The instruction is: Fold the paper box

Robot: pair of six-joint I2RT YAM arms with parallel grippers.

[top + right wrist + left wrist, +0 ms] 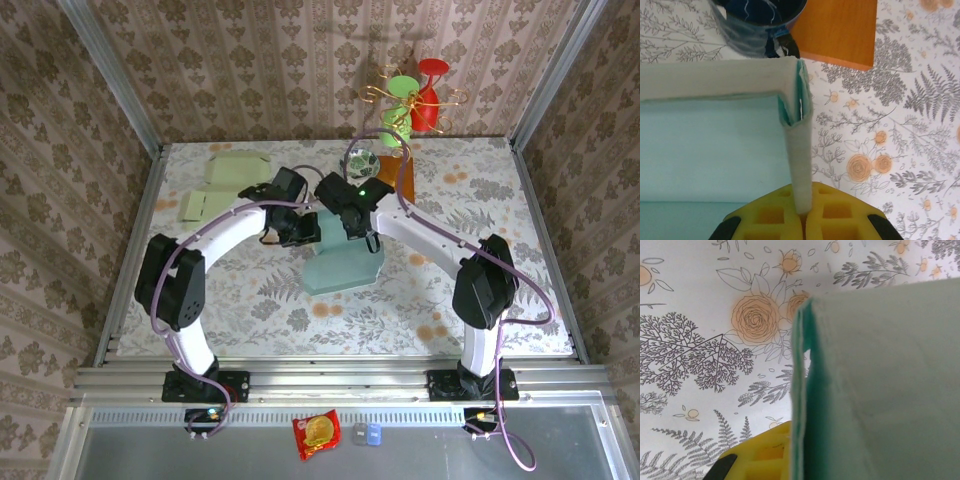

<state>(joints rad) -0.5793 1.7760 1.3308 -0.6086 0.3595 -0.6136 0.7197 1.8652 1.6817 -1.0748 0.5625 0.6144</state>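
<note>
Mid-table, we see both arms meet over the mint-green paper box (340, 268), which is held up above the floral-printed tablecloth (250, 300). The right gripper (802, 214) is clamped shut on one upright wall of the box, its yellow waffle-moulded pads (775, 212) pinching the thin card from both sides. That wall stands on edge and meets a second wall at a folded corner, where a darker teal layer shows inside the crease.

The left gripper (298, 228) is closed too. From its wrist we make out one yellow pad (762, 455) pressed against another raised wall, whose matte surface and layered edge are in close view.

An orange wooden board (840, 30) lies near the box's far corner, beside a dark round container (757, 20). Flat pale-green card blanks (225, 180) lie well apart at the far left. A red-and-green ornament on gold wire (415, 100) stands at the back wall.

Bare cloth stays open on the near side and to the right. A red snack packet (316, 435) lies on the near ledge, its print too small for us to read.
</note>
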